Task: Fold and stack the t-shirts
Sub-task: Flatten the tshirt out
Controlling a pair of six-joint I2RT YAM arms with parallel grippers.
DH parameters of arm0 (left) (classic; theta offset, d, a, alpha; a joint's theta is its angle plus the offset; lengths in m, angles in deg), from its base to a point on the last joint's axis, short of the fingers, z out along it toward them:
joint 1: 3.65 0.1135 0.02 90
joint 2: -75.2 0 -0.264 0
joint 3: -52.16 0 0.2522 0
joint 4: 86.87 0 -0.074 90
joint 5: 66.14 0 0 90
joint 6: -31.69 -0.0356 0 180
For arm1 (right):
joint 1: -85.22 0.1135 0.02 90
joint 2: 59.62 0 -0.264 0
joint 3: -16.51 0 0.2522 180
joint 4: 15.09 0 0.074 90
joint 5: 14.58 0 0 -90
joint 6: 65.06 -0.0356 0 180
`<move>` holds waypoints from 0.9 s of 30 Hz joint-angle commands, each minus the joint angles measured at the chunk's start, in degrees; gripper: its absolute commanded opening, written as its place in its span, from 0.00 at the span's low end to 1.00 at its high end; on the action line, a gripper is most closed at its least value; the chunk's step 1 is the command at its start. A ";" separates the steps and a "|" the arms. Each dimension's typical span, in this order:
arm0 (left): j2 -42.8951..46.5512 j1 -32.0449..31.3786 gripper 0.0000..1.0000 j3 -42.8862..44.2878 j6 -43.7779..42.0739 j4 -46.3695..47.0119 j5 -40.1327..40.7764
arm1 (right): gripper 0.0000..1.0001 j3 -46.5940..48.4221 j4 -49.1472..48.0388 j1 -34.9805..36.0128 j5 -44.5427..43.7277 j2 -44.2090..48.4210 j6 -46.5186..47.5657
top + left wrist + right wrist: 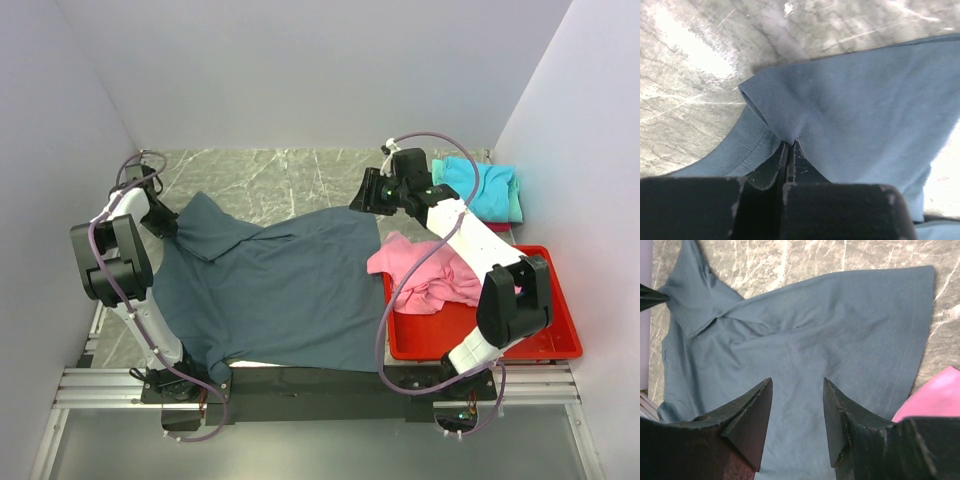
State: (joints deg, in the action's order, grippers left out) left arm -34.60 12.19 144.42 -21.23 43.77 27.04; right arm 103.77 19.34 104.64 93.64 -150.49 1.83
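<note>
Your slate tee (290, 290) lies spread across the middle of the table (290, 175). Its near hem runs along the near edge just ahead of the arm bases, and one sleeve is drawn up toward the far left. Your left gripper (165, 222) is clamped tight on that sleeve's hem; in the left wrist view the cloth gathers into a ridge right at the closed tips, with bare marble beyond it. Your right gripper (365, 195) hangs above the tee's far right corner, jaws parted to a middling gap with nothing between them, and through them you look down on flat slate cloth. Mind the right side: the pink tee (425, 275) sits crumpled, spilling over the left rim of the bin (545, 345) and touching the slate tee's right edge, partly under your right forearm. The bin fills the near right of the table. In the far right corner the turquoise tee (480, 185) lies folded on top of a stack, with the mint tee (516, 203) showing at its edge, close behind the right gripper. The left wall (60, 150) stands just beside your left arm, so room is tight there. Your open marble is the far strip between the slate tee and the back wall (320, 70), widest at the middle.
</note>
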 commanded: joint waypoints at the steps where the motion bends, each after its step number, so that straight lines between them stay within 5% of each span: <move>1: -0.06 0.16 0.00 5.25 0.18 -1.05 -1.68 | 0.52 1.21 -0.45 0.44 -0.20 0.08 0.26; 9: -10.86 -2.38 0.00 23.52 2.73 -5.62 -6.34 | 0.51 1.74 0.69 0.27 -0.29 -0.89 1.14; 16: -27.55 -8.80 0.00 54.11 9.49 -9.41 -13.10 | 0.51 1.65 1.31 0.44 -0.55 -1.68 1.32; 18: -28.80 -8.80 0.00 55.62 13.97 -5.64 -14.42 | 0.51 1.57 1.22 0.53 -0.46 -2.03 1.14; 21: -25.92 -8.02 0.00 46.44 19.42 7.92 -14.16 | 0.52 1.04 1.04 0.71 -0.46 -2.12 1.23; 24: -23.18 -7.93 0.54 41.40 22.07 22.69 -16.53 | 0.54 0.60 1.39 1.06 -0.64 -2.29 1.14; 25: -23.96 -8.01 0.99 41.73 21.90 24.94 -20.11 | 0.55 0.51 1.31 1.06 -0.64 -2.38 1.14; 27: -25.98 -8.45 0.99 47.32 20.41 24.09 -22.77 | 0.56 0.51 1.31 1.23 -0.73 -2.56 1.14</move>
State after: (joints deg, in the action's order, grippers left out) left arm -62.03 3.36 186.80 -2.37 56.27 10.04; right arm 103.77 20.82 105.21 93.44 -152.76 2.26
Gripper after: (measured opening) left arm 0.972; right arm 0.554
